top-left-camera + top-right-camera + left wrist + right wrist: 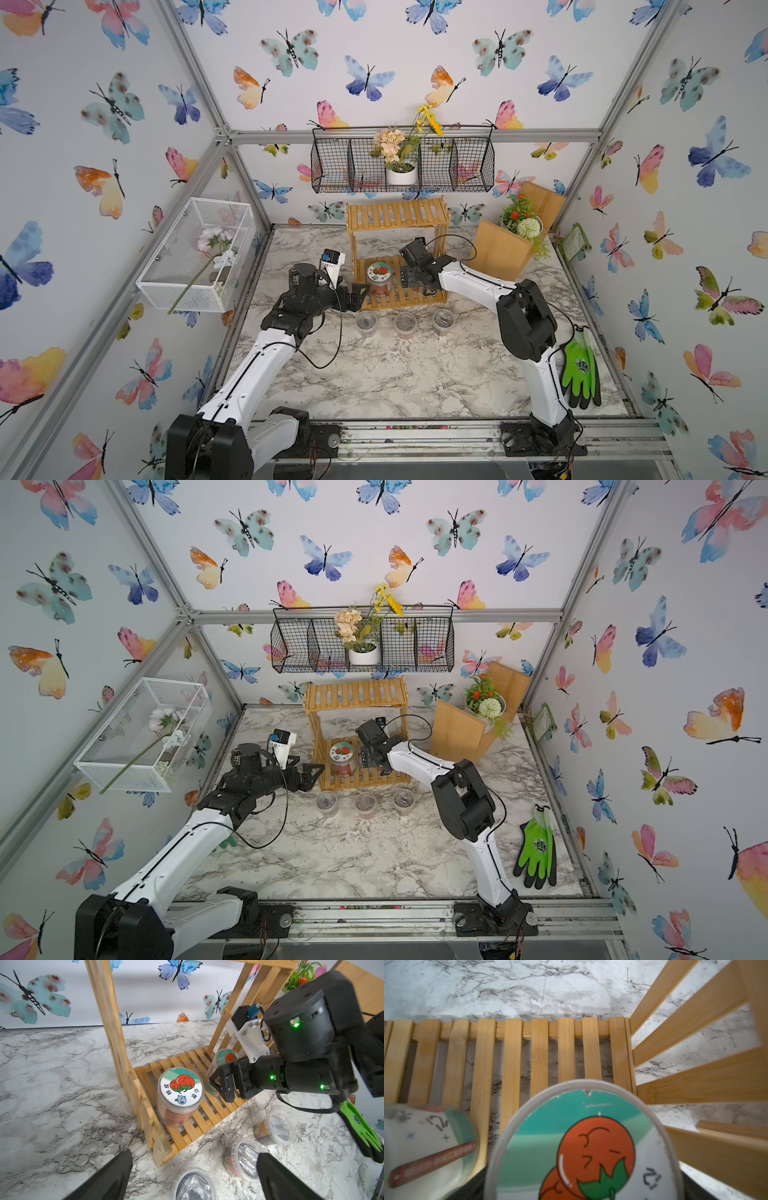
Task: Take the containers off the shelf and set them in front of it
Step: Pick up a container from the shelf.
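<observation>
The jar lid (180,1086) reads 柿成 and 心想; the second jar lid (583,1147) shows only 心 in view.

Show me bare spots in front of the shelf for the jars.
Free: the marble tabletop between the left arm and right arm, on the near side of the three cups. Crowded: the shelf's lower board, holding two jars and the right gripper, with the left gripper at its front corner.
</observation>
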`<state>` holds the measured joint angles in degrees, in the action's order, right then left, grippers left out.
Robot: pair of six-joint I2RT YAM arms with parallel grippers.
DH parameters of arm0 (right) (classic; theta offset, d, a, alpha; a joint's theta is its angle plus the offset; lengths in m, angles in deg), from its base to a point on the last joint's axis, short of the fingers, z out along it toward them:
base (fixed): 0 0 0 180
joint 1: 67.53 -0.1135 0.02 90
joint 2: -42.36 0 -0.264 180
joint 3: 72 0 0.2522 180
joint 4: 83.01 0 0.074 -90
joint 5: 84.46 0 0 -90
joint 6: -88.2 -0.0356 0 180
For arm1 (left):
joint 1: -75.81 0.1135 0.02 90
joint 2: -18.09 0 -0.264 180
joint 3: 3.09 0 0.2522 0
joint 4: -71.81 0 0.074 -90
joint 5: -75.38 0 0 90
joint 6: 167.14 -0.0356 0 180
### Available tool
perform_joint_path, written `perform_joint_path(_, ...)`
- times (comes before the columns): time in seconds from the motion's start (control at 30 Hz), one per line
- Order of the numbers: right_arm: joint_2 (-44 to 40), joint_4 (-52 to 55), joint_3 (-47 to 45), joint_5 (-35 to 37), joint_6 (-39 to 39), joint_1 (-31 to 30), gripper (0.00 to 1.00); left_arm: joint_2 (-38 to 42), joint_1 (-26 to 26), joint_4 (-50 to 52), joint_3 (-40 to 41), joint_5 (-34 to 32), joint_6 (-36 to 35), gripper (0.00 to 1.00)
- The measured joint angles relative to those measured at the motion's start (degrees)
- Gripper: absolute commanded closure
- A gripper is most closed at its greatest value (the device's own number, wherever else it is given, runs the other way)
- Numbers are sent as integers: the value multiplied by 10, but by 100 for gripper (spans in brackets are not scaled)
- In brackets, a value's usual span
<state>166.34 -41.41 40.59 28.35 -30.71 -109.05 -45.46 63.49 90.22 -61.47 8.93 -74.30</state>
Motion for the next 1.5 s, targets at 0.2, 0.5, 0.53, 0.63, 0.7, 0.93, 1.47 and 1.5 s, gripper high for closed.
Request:
perform_joint_path(0.2,2,-1,3,3,0,0,0,0,0,0,0,0,0,1)
perform_joint_path(0.5,3,-24,-7,15,5,3,21,1,1,0,1,0,0,1)
perform_joint_path(0.53,3,-30,-10,17,7,3,22,1,2,0,1,0,0,1)
perform_joint_path(0.63,1,-41,-17,19,11,3,27,1,3,0,1,0,0,1)
perform_joint_path(0.7,-1,-49,-22,19,15,3,29,1,3,0,1,0,0,1)
perform_joint_path(0.93,-13,-64,-42,18,26,3,33,1,3,0,1,0,0,1)
perform_joint_path(1.47,-99,-68,-79,-16,53,-3,34,1,3,0,1,0,1,1)
perform_joint_path(1.5,-108,-68,-84,-19,55,-6,34,1,3,0,2,0,1,1)
